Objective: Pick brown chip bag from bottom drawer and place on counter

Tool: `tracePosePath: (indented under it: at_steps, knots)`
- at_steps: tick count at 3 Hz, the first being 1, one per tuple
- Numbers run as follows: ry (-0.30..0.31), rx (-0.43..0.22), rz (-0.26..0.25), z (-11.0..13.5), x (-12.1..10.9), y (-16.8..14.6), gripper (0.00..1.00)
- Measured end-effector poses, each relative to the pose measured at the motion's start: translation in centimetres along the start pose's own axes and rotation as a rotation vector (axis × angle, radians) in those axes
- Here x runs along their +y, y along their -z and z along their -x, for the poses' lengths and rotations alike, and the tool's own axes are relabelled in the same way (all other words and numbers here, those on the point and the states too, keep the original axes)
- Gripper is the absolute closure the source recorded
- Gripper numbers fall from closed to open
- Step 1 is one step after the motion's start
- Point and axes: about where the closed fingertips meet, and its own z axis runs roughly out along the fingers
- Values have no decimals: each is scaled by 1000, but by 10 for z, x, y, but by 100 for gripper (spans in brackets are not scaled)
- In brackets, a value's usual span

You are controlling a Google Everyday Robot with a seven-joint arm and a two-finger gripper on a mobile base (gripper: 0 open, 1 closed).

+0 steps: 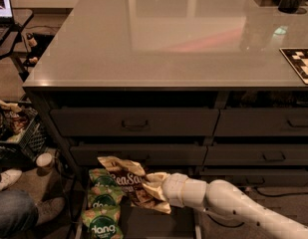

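**Robot gripper holding a chip bag over an open bottom drawer**

A white robot arm reaches in from the lower right. Its gripper (152, 189) is low in front of a grey cabinet, with its pale fingers pinching the right edge of the brown chip bag (122, 178). The bag is crumpled and tilted above the pulled-out bottom drawer (156, 225). Green snack bags (102, 217) lie in the left part of the drawer, just beside the brown bag. The glossy grey counter (168, 39) spreads wide above, with a checkered board (300, 63) at its right edge.
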Motion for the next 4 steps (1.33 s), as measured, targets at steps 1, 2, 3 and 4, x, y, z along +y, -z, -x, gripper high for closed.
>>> tracePosePath:
  at_steps: [1, 2, 3, 4]
  knots:
    - [26, -29, -24, 47, 9, 11, 100]
    - [79, -51, -49, 89, 7, 17, 100]
    - [79, -51, -49, 89, 7, 17, 100]
    - [73, -75, -47, 96, 7, 19, 100]
